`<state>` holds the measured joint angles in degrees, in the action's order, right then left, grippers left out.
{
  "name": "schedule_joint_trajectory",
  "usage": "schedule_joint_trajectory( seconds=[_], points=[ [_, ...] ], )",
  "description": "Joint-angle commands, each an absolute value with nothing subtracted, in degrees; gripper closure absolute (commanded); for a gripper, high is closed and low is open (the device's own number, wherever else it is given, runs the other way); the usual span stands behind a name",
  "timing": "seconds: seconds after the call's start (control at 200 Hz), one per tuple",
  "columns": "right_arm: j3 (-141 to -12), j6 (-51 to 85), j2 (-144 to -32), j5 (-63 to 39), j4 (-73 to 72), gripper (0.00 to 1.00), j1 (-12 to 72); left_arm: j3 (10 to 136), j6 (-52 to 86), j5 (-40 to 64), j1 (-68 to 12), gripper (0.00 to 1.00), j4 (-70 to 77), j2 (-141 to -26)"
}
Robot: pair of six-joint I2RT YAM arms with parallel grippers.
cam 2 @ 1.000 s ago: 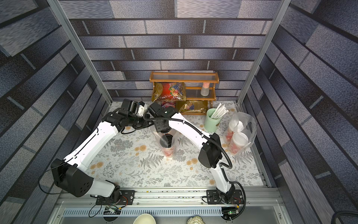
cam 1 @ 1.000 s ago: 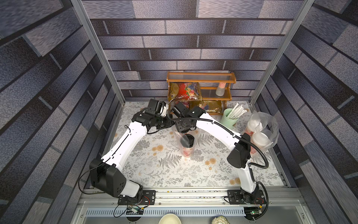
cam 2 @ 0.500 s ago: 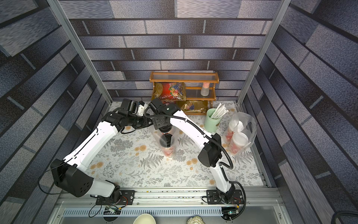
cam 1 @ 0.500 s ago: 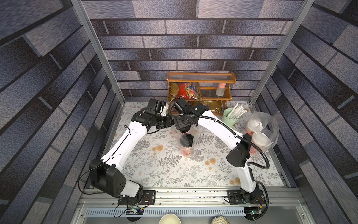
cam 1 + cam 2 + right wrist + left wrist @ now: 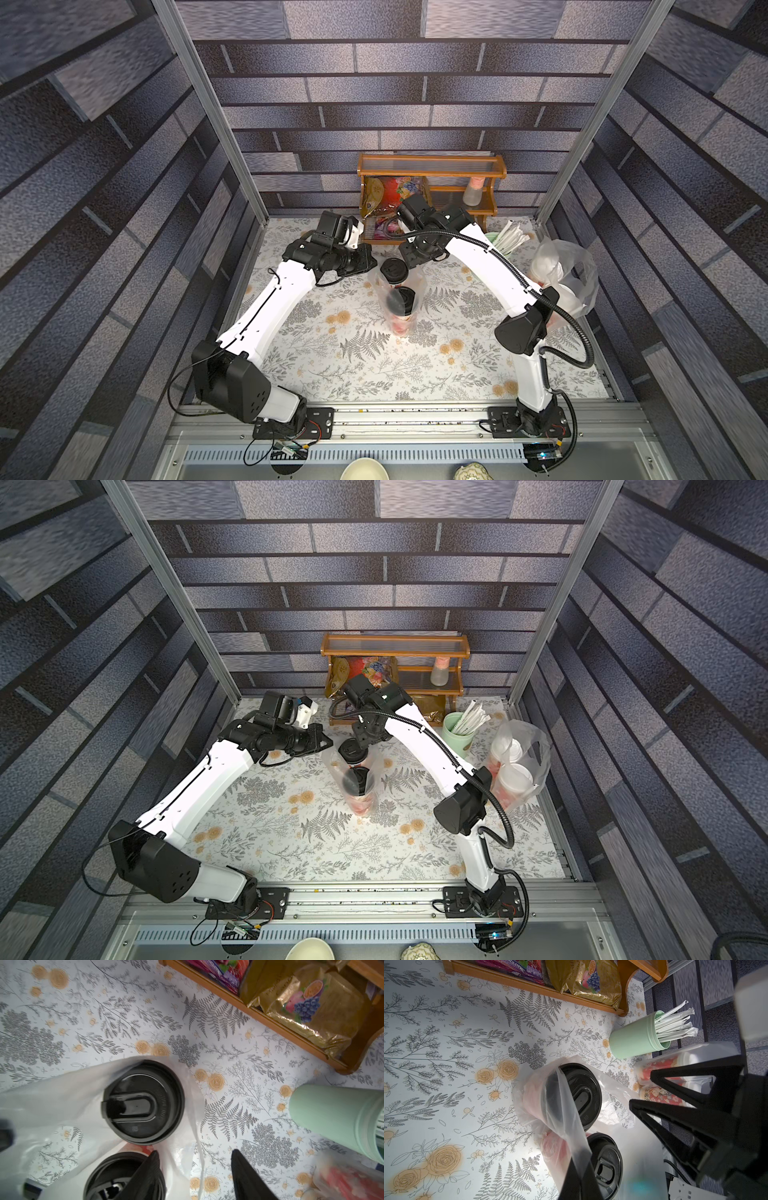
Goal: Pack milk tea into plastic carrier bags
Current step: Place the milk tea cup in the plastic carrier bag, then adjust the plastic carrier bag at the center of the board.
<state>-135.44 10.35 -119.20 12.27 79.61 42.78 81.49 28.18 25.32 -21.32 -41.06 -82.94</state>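
Two milk tea cups with black lids (image 5: 394, 270) (image 5: 401, 301) stand together inside a clear plastic carrier bag (image 5: 417, 286) at mid-table, as both top views show (image 5: 353, 752). My left gripper (image 5: 580, 1164) is shut on a strip of that bag's handle (image 5: 566, 1118), above the near cup (image 5: 606, 1165). My right gripper (image 5: 194, 1152) is open beside the far cup (image 5: 143, 1101), with a thin edge of the bag (image 5: 200, 1147) hanging loose between its fingers. A second carrier bag (image 5: 536, 754) at the right holds two white-lidded cups (image 5: 515, 777).
A pale green cup of straws (image 5: 457, 729) stands between the two bags. The wooden shelf (image 5: 432, 170) with snack packets (image 5: 307, 1007) and a small bottle (image 5: 473, 193) lines the back wall, close behind both wrists. Flowered cloth (image 5: 357, 365) covers the whole table.
My right gripper has drawn back toward the shelf, uncovering the far black-lidded cup in the bag. The left arm and its hold on the handle are unchanged.
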Motion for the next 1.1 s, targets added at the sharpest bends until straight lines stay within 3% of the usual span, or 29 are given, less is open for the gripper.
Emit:
schedule_joint_trajectory(
  seconds=[0.0,0.19,0.481,0.561,0.747,1.097],
  points=[
    [-133.0,7.5,-118.0,11.3,83.5,0.45,41.2,80.9,28.1,26.1,-21.2,1.0,-40.2,-81.8],
    [-132.2,6.1,-120.4,7.0,82.6,0.54,39.9,80.9,28.1,26.2,-21.0,1.0,-40.1,-81.7],
    [-134.1,7.4,-124.4,-0.7,79.4,0.57,39.3,80.7,28.3,26.2,-20.8,1.0,-39.5,-81.7],
    [-135.4,7.9,-125.6,0.0,79.7,0.67,39.4,80.6,28.4,26.2,-20.9,1.0,-39.5,-81.7],
    [-135.4,10.0,-123.5,2.5,78.4,1.0,39.1,80.4,28.5,25.9,-20.7,1.0,-39.0,-81.4],
    [-125.6,17.1,-112.6,4.4,69.6,1.0,39.0,80.7,29.0,25.9,-20.6,1.0,-38.2,-81.7]
  ],
)
